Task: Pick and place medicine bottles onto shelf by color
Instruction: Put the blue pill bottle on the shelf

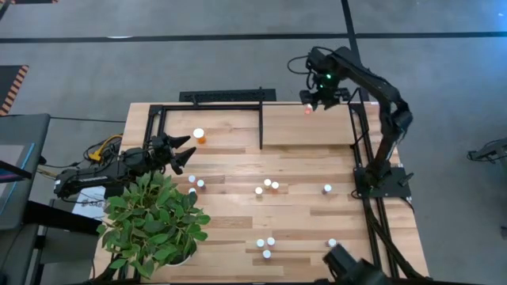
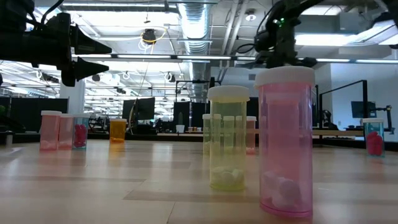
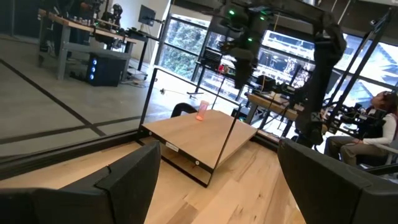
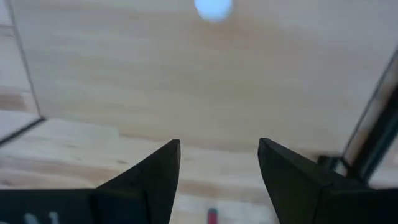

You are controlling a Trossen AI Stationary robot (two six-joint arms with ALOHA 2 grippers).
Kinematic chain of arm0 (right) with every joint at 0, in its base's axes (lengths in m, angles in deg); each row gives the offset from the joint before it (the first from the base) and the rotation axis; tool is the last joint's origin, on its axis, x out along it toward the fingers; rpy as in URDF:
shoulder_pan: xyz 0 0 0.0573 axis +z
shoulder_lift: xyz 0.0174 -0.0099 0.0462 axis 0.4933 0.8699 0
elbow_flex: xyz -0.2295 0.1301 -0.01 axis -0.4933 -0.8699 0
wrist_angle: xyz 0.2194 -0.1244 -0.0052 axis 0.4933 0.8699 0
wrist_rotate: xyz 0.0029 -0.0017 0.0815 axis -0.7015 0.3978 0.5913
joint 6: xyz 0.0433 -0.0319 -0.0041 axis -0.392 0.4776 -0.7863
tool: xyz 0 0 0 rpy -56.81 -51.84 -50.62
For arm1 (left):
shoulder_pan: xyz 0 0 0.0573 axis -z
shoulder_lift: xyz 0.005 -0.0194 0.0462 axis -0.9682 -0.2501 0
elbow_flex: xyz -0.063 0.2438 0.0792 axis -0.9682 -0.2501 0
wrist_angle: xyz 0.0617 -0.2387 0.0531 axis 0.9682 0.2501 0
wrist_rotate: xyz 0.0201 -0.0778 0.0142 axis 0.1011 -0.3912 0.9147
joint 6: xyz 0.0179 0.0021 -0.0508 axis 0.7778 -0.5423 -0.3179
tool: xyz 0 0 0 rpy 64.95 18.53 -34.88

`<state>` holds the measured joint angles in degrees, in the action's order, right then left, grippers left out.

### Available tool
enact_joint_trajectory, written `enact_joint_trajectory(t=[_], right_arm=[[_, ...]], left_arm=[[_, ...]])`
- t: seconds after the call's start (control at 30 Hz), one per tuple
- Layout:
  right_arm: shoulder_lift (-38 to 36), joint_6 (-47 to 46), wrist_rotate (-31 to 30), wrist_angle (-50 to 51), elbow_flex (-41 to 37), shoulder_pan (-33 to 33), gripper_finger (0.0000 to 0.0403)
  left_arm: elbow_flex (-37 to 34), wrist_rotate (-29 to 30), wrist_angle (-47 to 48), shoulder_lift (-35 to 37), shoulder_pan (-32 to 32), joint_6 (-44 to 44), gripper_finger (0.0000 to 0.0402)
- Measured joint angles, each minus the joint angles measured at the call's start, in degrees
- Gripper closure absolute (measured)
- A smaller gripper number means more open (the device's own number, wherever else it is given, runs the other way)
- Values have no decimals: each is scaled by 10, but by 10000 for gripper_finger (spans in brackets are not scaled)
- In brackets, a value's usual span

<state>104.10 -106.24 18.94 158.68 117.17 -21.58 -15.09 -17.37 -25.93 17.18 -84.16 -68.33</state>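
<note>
Nearest us in the low view stand a pink vial (image 2: 285, 142) and a yellow-green vial (image 2: 228, 138), upright on the table (image 1: 301, 222). Farther back, our left gripper (image 1: 181, 153) hovers with fingers spread wide, empty, just beside the larger orange bottle (image 1: 199, 136). At the far edge, our right gripper (image 1: 318, 100) hangs above the shelf (image 1: 305, 127) — jaws apart, holding nothing — with a pink vial (image 1: 307, 109) standing on the board just below, outside the jaws.

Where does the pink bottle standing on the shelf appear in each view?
High view: pink bottle upper right of centre.
Low view: cannot be picked out.
Left wrist view: centre, on the shelf.
Right wrist view: its white cap, top edge.
Shared landmark: the shelf.
</note>
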Motion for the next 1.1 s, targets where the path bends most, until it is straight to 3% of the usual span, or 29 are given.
enact_joint_trajectory(t=[0.17,0.53,0.8,1.1], right_arm=[[-70,-43,3,-6,-114,22,163],[-229,-118,100,-72,-369,106,163],[-345,-291,142,-153,-505,259,163],[-370,-443,135,-262,-565,418,163]], left_arm=[[0,0,0,0,0,0,90],[0,0,0,0,0,0,90],[0,0,0,0,0,0,90],[0,0,0,0,0,0,90]])
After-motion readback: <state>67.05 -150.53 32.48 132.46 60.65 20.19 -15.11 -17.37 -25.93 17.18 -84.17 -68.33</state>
